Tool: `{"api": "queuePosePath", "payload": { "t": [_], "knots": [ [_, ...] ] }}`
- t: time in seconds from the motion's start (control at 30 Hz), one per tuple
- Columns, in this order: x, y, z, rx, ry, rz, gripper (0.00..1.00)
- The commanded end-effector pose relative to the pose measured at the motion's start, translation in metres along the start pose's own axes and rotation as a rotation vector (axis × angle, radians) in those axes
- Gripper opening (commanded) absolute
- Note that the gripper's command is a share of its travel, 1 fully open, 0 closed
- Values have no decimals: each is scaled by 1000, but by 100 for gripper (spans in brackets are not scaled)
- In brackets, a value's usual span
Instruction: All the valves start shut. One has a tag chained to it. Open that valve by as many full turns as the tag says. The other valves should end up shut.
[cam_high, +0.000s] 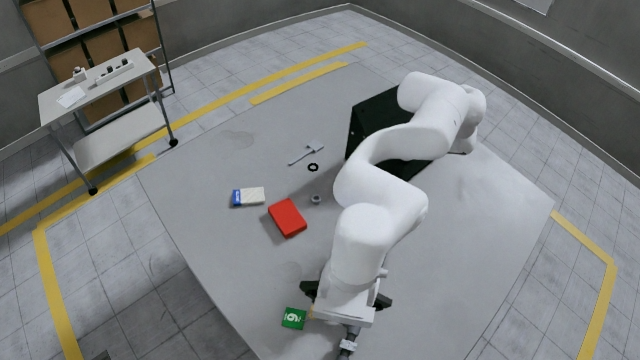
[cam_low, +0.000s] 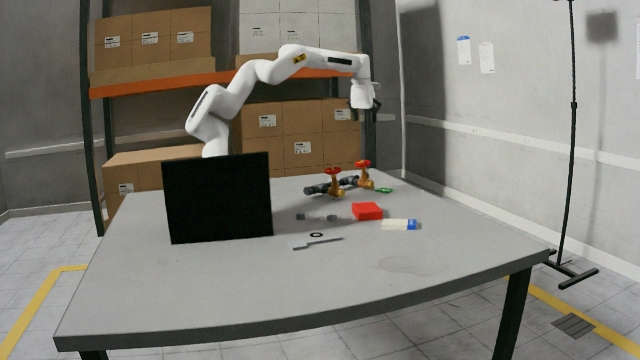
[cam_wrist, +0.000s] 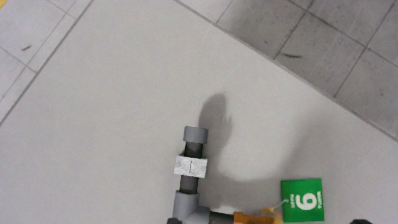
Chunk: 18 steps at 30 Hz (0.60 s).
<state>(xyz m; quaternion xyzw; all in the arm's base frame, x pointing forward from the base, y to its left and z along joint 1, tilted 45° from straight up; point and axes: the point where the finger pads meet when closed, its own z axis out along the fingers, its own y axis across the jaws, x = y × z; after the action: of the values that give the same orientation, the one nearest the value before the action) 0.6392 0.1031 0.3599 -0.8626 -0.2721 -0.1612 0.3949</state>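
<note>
Two brass valves with red handwheels stand on a grey pipe at the table's far end: the left valve (cam_low: 332, 180) and the right valve (cam_low: 363, 172). A green tag (cam_low: 384, 190) lies beside the right valve. In the wrist view the tag (cam_wrist: 301, 200) bears a white digit, 6 or 9, and a chain (cam_wrist: 272, 212) links it to a brass valve body (cam_wrist: 247, 218) at the bottom edge. The grey pipe (cam_wrist: 192, 165) with a white collar runs up from there. My gripper (cam_low: 364, 114) is open and empty, high above the right valve. In the top view my arm hides both valves; the tag (cam_high: 294, 318) shows.
A black box (cam_low: 217, 197) stands on the left side of the table. A red block (cam_low: 366, 210), a white and blue box (cam_low: 398, 224), a grey flat tool (cam_low: 314, 242), a black ring (cam_low: 311, 235) and two small grey cylinders (cam_low: 316, 217) lie nearby. The table edge (cam_wrist: 280, 60) is close to the pipe.
</note>
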Motion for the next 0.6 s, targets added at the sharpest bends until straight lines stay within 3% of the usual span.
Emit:
{"api": "queuePosePath", "payload": {
  "t": [0.0, 0.43, 0.5, 0.57],
  "knots": [
    [-2, 16, 8, -6, -8, 84, 100],
    [-20, 69, 49, -28, -50, 360, 100],
    [-20, 69, 49, -28, -50, 360, 100],
    [-26, 83, 61, -37, -63, 435, 100]
  ]
}}
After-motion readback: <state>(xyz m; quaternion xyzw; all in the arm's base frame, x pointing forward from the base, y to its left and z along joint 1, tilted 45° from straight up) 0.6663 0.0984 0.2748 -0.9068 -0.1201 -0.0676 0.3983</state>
